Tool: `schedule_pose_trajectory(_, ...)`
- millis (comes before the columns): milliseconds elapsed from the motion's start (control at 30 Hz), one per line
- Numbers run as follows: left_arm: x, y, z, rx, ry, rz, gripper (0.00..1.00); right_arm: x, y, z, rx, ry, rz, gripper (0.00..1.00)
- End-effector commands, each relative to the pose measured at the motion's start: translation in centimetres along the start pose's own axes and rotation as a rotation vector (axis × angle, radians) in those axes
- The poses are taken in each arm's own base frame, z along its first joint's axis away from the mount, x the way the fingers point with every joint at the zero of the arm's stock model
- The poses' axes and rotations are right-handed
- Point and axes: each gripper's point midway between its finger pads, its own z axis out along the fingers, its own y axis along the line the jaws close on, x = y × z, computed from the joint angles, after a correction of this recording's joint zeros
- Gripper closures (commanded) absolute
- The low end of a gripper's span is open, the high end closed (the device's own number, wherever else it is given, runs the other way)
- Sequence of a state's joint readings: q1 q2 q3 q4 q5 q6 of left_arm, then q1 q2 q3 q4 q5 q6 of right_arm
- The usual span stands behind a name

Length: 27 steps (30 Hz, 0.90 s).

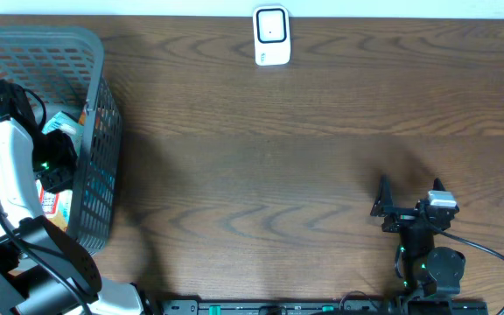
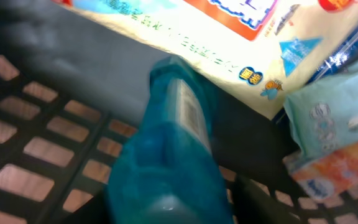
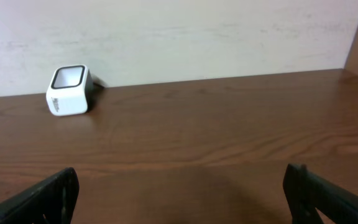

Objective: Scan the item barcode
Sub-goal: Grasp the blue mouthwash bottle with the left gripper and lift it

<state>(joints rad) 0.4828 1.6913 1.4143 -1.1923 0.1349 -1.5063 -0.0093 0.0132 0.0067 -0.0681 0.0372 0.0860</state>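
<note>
A blue bottle [image 2: 173, 155] with a white barcode label [image 2: 188, 115] lies on the mesh floor of the grey basket [image 1: 94, 52] at the table's left end. My left gripper [image 1: 55, 157] reaches down into the basket. In the left wrist view its dark fingers [image 2: 257, 202] are on both sides of the bottle, and the left gripper [image 2: 173, 208] is closing on it. The white scanner [image 1: 270, 35] stands at the table's far edge, also seen as the scanner [image 3: 69, 91] in the right wrist view. My right gripper [image 1: 408, 199] rests open near the front right, nothing between its fingers.
Beside the bottle in the basket lie a cream printed box [image 2: 229, 43], a pale teal packet [image 2: 334, 112] and an orange packet [image 2: 334, 168]. The basket wall [image 1: 103, 175] rises between the left gripper and the brown wooden table [image 1: 278, 175].
</note>
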Motion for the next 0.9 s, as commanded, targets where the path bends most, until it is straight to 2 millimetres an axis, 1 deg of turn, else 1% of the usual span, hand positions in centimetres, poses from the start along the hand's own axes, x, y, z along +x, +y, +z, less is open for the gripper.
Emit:
schedule_pose_trajectory(0,-0.3,0.7,1.8,-0.057,-0.012,0.092,0.64,0.2,-0.1,0.0,0.002,0.006,-0.013,0.01)
schedule_pose_trajectory(100,-0.3,0.5,1.9,-0.049,-0.012,0.129,0.73,0.2,-0.1,0.0,0.002,0.006,-0.013,0.01)
schedule_pose_trajectory(167,-0.3,0.1,1.8,-0.033,-0.013,0.164,0.76,0.2,-0.1,0.0,0.002,0.006,-0.013,0.01)
schedule_pose_trajectory(300,-0.3,-0.8,1.2,0.001,-0.015,0.229,0.77,0.2,-0.1,0.0,0.002,0.006,-0.013,0.01)
schedule_pose_trajectory(400,-0.2,-1.9,-0.2,0.052,-0.022,0.303,0.77,0.2,-0.1,0.0,0.002,0.006,-0.013,0.01)
schedule_pose_trajectory(533,0.1,-3.4,-3.1,0.152,-0.042,0.376,0.77,0.2,-0.1,0.0,0.002,0.006,-0.013,0.01)
schedule_pose_trajectory(667,0.4,-4.6,-7.3,0.283,-0.070,0.427,0.77,0.2,-0.1,0.0,0.002,0.006,-0.013,0.01)
schedule_pose_trajectory(767,0.7,-4.9,-10.7,0.381,-0.089,0.440,0.77,0.2,-0.1,0.0,0.002,0.006,-0.013,0.01)
schedule_pose_trajectory(833,1.0,-4.7,-13.3,0.458,-0.101,0.444,0.77,0.2,-0.1,0.0,0.002,0.006,-0.013,0.01)
schedule_pose_trajectory(867,1.2,-4.5,-14.3,0.488,-0.104,0.447,0.77,0.2,-0.1,0.0,0.002,0.006,-0.013,0.01)
